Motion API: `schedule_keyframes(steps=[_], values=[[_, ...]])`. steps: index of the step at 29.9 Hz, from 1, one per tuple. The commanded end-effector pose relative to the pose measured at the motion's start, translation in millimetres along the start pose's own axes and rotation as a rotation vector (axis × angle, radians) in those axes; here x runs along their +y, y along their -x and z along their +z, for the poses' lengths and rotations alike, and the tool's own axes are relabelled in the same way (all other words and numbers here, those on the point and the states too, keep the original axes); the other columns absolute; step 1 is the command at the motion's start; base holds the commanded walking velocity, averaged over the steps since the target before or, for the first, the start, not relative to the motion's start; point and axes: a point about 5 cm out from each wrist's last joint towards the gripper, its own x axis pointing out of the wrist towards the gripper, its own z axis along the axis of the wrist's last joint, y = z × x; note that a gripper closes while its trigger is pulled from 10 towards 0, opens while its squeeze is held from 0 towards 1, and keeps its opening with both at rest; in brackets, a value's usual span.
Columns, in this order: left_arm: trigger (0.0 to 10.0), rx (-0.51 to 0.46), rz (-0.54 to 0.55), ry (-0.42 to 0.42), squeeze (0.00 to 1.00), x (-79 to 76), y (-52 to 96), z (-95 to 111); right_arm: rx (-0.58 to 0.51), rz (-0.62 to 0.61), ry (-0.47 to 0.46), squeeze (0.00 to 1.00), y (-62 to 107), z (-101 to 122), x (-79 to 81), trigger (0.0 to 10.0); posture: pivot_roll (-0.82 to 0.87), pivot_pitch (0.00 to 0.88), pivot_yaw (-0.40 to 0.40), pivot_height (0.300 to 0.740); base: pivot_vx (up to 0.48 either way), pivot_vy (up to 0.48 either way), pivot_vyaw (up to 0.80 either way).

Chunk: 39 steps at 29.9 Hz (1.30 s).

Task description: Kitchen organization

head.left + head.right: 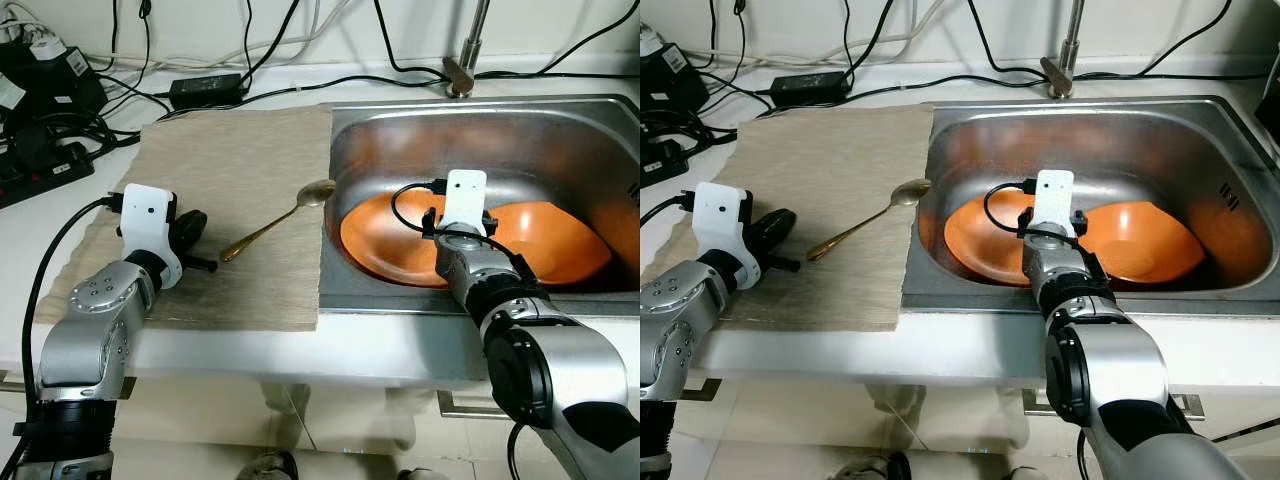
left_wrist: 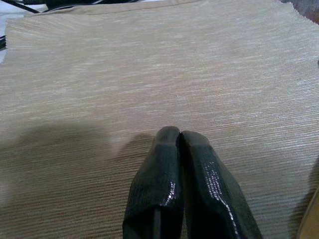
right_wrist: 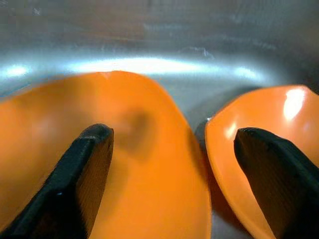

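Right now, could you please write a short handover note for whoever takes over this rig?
Left gripper: shut, empty, low over the beige mat.
Right gripper: open, inside the sink, fingers spread above the two orange bowls.
Gold spoon: on the mat, its bowl at the edge by the sink.
Done: nothing lifted yet.
Left: grasp a bowl and take both out; the spoon is probably still to be put away.

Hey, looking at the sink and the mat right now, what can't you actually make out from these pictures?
- Right claw: in the eye views its own wrist hides the fingers.
- Orange plates: near rims hidden by the right arm and the sink wall.
- Tap: cut off by the top edge.
- Spoon: too small to tell clean or dirty.
- Left claw: left wrist view cuts off its base.
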Motion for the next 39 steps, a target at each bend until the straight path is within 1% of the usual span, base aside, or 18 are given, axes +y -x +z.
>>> schedule_keyframes(steps=[1,3,7,9,13,15,16,17,20,24,25,26,28,29,33,34,36,39], values=[[10.0,0.013,-0.002,0.007,0.0,1.3,-1.2,-1.3,-0.003,0.008,0.018,0.0,1.5,-0.2,5.2,10.0,0.04,0.084,0.117,0.74,0.0,0.0,0.0],[10.0,0.012,-0.002,0.008,0.0,1.2,-2.0,-1.2,-0.004,0.011,0.013,0.0,1.7,0.8,6.0,10.0,0.04,0.081,0.116,0.74,0.0,0.0,0.0],[10.0,-0.009,0.012,0.014,0.0,1.1,-6.1,2.3,-0.051,0.046,-0.008,0.0,3.1,15.2,12.0,10.0,0.04,0.067,0.108,0.74,0.0,0.0,0.0],[10.0,-0.027,0.02,0.021,0.0,0.9,-8.6,5.1,-0.099,0.081,-0.042,0.0,4.8,28.5,16.7,10.0,0.03,0.06,0.106,0.74,0.0,0.0,0.0],[10.0,-0.056,0.032,0.032,0.0,-0.3,-15.1,9.8,-0.203,0.165,-0.074,0.0,10.3,57.8,26.9,10.0,0.02,0.036,0.098,0.74,0.0,0.0,0.0],[10.0,-0.082,0.044,0.048,0.0,-1.1,-20.0,14.3,-0.263,0.262,-0.149,0.0,16.9,77.5,37.0,10.0,0.02,0.022,0.092,0.74,0.0,0.0,0.0],[10.0,-0.082,0.044,0.048,0.0,-1.1,-20.0,14.3,-0.263,0.262,-0.149,0.0,16.9,77.5,37.0,10.0,0.02,0.022,0.092,0.74,0.0,0.0,0.0],[10.0,-0.096,0.047,0.051,0.0,-2.8,-22.1,16.2,-0.272,0.324,-0.195,0.0,21.2,85.7,44.5,10.0,0.01,0.014,0.089,0.74,0.0,0.0,0.0],[10.0,-0.101,0.045,0.053,0.0,-4.5,-24.3,17.0,-0.291,0.366,-0.222,0.0,25.3,93.7,49.8,10.0,0.01,0.007,0.085,0.74,0.0,0.0,0.0],[10.0,-0.13,0.05,0.053,0.0,-4.0,-29.2,24.8,-0.292,0.519,-0.382,0.0,37.1,112.6,63.7,10.0,0.0,0.0,0.074,0.74,0.0,0.0,0.0],[10.0,-0.139,0.052,0.051,0.0,-3.0,-29.9,28.0,-0.287,0.541,-0.415,0.0,38.4,114.6,64.5,10.0,0.0,0.0,0.073,0.74,0.0,0.0,0.0],[10.0,-0.139,0.052,0.051,0.0,-3.0,-29.9,28.0,-0.287,0.541,-0.415,0.0,38.4,114.6,64.5,10.0,0.0,0.0,0.073,0.74,0.0,0.0,0.0],[10.0,-0.161,0.057,0.045,0.0,-0.8,-30.2,36.3,-0.292,0.576,-0.458,0.0,40.9,117.0,64.6,10.0,0.0,0.0,0.073,0.74,0.0,0.0,0.0],[10.0,-0.189,0.06,0.037,0.0,0.1,-29.2,45.3,-0.292,0.604,-0.495,0.0,43.0,117.1,64.5,10.0,0.01,0.0,0.075,0.74,0.0,0.0,0.0],[10.0,-0.223,0.053,0.037,0.0,-2.8,-26.0,55.4,-0.321,0.635,-0.519,0.0,47.6,118.9,64.4,10.0,0.01,0.0,0.072,0.74,0.0,0.0,0.0],[10.0,-0.254,0.057,0.061,0.0,-5.7,-24.5,61.0,-0.346,0.663,-0.526,0.0,52.7,118.2,66.9,10.0,0.01,0.0,0.07,0.74,0.0,0.0,0.0],[10.0,-0.277,0.071,0.096,0.0,-8.5,-24.8,60.1,-0.386,0.671,-0.479,0.0,56.9,111.3,70.0,10.0,0.01,0.0,0.065,0.74,0.0,0.0,0.0],[10.0,-0.285,0.085,0.125,0.0,-14.4,-27.2,50.2,-0.425,0.659,-0.408,0.0,62.2,93.8,72.5,10.0,0.0,0.0,0.059,0.74,0.0,0.0,0.0]])
